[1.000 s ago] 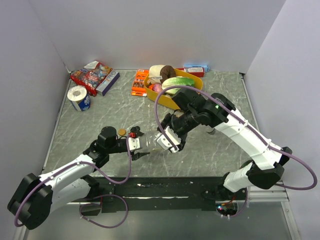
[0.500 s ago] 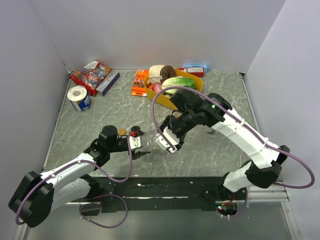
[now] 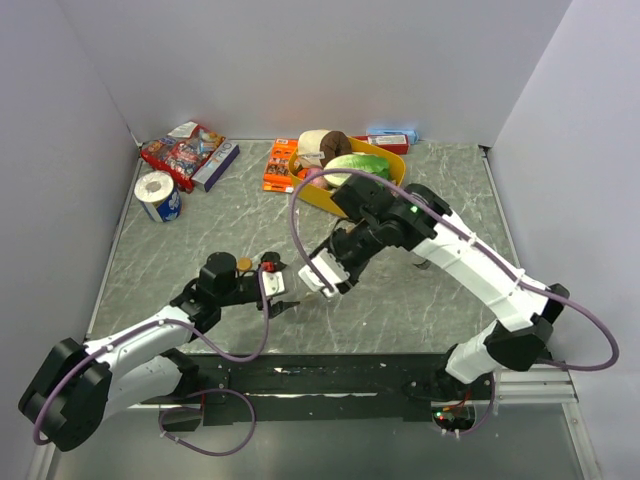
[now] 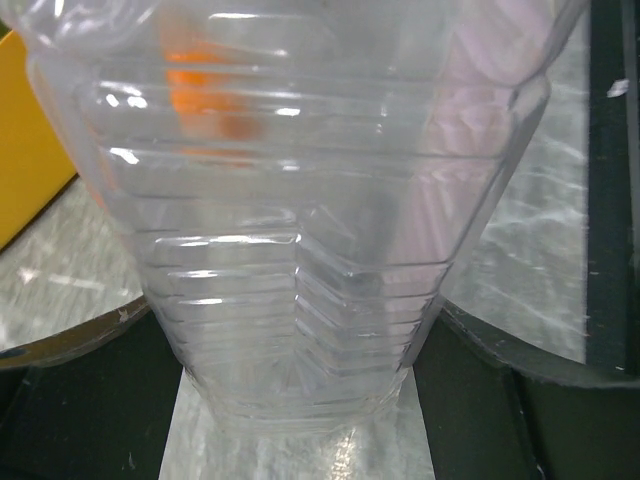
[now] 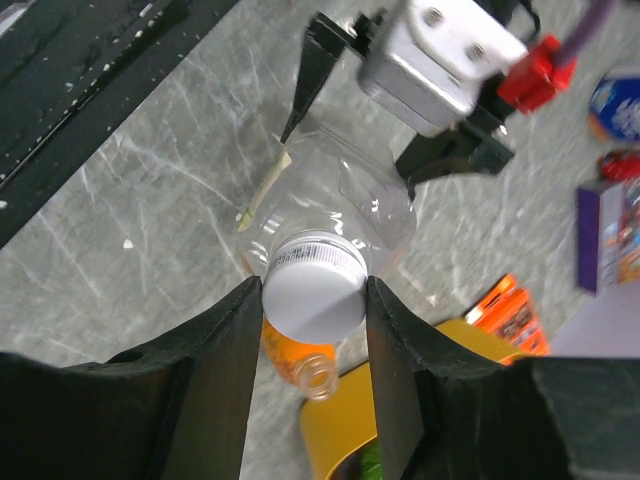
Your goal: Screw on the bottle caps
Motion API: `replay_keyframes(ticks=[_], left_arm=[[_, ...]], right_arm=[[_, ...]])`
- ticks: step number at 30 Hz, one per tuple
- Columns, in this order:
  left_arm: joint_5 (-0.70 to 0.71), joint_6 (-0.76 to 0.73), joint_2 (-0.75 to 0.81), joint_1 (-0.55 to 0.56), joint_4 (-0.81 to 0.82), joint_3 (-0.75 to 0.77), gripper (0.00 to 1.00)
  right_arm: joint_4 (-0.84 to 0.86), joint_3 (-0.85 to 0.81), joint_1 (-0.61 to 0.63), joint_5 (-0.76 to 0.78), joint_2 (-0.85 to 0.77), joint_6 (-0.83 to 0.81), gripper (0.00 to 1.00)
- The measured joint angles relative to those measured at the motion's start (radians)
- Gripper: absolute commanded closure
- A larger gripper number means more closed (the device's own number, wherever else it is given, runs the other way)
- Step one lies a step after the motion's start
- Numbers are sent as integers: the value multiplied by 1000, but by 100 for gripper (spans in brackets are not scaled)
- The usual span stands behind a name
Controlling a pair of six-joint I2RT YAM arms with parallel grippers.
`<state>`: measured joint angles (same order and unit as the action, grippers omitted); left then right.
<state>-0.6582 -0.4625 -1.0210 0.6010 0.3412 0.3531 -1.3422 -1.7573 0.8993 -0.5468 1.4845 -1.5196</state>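
Grey marbled table (image 3: 400,312) — yellow tray (image 3: 396,158), tape roll (image 3: 157,193), snack packets (image 3: 180,150)

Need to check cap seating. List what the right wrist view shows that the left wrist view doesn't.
Only right wrist: the white cap between the right gripper's fingers, atop the clear bottle; the left gripper clasping that bottle; an uncapped orange bottle. Only left wrist: the bottle's ribbed wall, close up. Both: the clear bottle and the marble table.
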Motion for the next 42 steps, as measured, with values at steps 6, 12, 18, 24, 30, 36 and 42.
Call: replay_keyframes(ticks=[6, 12, 18, 24, 30, 36, 42], left_arm=[[151, 48, 2, 25, 74, -71, 99], [312, 73, -9, 56, 79, -103, 99], [429, 118, -16, 92, 95, -106, 99], [431, 151, -16, 106, 95, -106, 99], [397, 171, -13, 103, 162, -98, 99], [303, 189, -12, 98, 165, -60, 99], [193, 224, 11, 82, 138, -27, 99]], right_arm=[[41, -16, -5, 46, 80, 186, 100], [41, -101, -28, 85, 217, 481, 100], [51, -161, -88, 124, 323, 757, 100], [45, -175, -117, 103, 369, 856, 94], [-3, -439, -177, -23, 420, 945, 62], [25, -544, -283, -235, 313, 898, 36], [7, -125, -257, -256, -38, 576, 28]])
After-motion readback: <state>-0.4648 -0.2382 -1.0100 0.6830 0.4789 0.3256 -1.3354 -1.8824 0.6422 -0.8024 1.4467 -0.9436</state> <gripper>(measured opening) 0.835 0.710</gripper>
